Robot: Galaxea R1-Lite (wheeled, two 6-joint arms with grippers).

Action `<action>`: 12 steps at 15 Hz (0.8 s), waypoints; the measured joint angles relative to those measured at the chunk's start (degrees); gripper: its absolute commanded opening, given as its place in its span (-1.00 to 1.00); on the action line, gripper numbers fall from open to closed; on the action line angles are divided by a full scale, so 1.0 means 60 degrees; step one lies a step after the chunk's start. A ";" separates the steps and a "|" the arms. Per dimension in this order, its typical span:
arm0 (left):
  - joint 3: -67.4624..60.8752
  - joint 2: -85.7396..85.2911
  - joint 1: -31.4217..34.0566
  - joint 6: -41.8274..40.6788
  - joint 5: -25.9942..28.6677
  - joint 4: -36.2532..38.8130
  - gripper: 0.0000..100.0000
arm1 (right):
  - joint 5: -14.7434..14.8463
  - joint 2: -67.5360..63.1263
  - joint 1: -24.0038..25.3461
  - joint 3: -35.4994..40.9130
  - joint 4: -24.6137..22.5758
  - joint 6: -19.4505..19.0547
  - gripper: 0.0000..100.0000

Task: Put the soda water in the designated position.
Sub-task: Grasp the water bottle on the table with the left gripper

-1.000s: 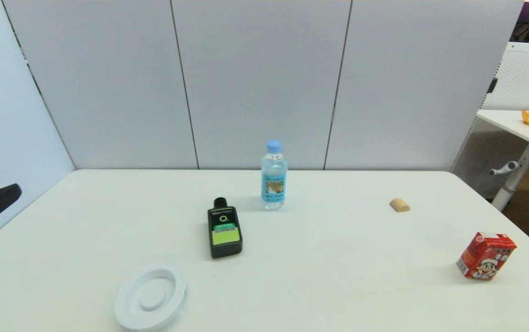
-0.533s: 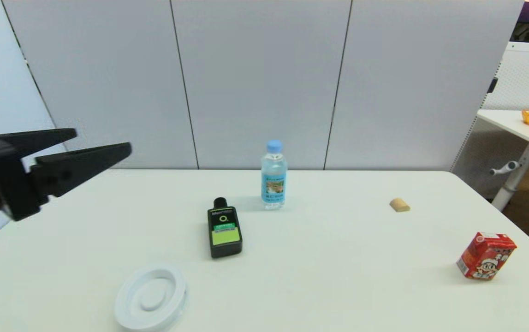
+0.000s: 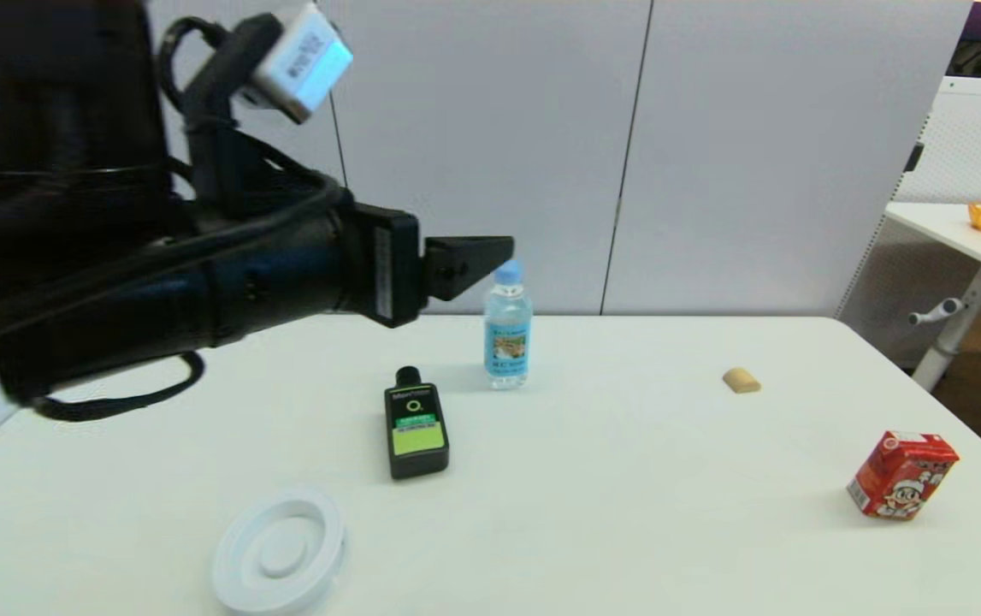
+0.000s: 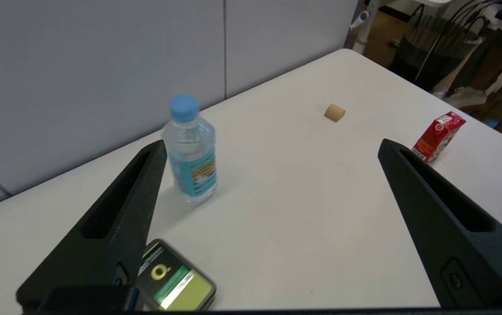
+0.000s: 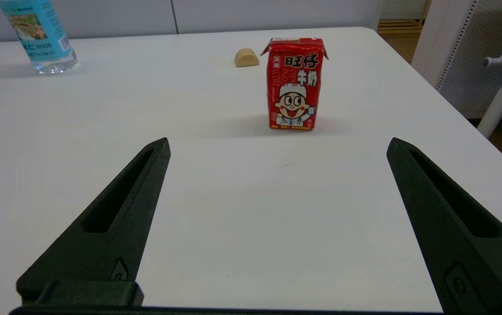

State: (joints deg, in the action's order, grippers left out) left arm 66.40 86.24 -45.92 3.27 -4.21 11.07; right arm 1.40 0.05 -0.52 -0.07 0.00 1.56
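One black bottle (image 3: 416, 430) just beside the soda water (image 3: 507, 328).

White table (image 3: 627, 530) — carrying upright soda water (image 3: 508, 325) far centre, flat black bottle (image 3: 416, 423) nearer, white ring dish (image 3: 280, 550) near left, tan block (image 3: 741, 380) and red carton (image 3: 901, 475) right.

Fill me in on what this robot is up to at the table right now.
The left gripper hangs above the table, fingers spread wide, aimed toward the soda water. That bottle stands upright near the table's far edge, untouched, with a flat black bottle lying just in front. The right gripper is open and idle low over the table, facing a red milk carton. A white round dish sits at the near left.
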 measured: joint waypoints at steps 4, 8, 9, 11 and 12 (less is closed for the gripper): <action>0.1317 0.2129 -0.0394 -0.0004 -0.0805 0.0331 1.00 | 0.0000 0.0000 0.0000 0.0000 0.0000 0.0002 1.00; 0.2125 0.3755 -0.0486 -0.0059 -0.2556 0.0924 1.00 | 0.0000 0.0000 0.0000 0.0000 0.0000 0.0002 1.00; 0.2144 0.3976 -0.0482 -0.0059 -0.3080 0.0929 1.00 | 0.0000 0.0000 0.0000 0.0000 0.0000 0.0002 1.00; 0.2056 0.4232 -0.0386 -0.0055 -0.3722 0.0953 1.00 | 0.0000 0.0000 0.0000 0.0000 0.0000 0.0002 1.00; 0.1985 0.4287 -0.0339 -0.0041 -0.3873 0.0965 1.00 | 0.0000 0.0000 0.0000 0.0000 0.0000 0.0000 1.00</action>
State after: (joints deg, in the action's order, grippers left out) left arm 78.31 111.96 -47.96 3.02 -27.44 16.86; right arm 1.40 0.05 -0.52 -0.07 0.00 1.56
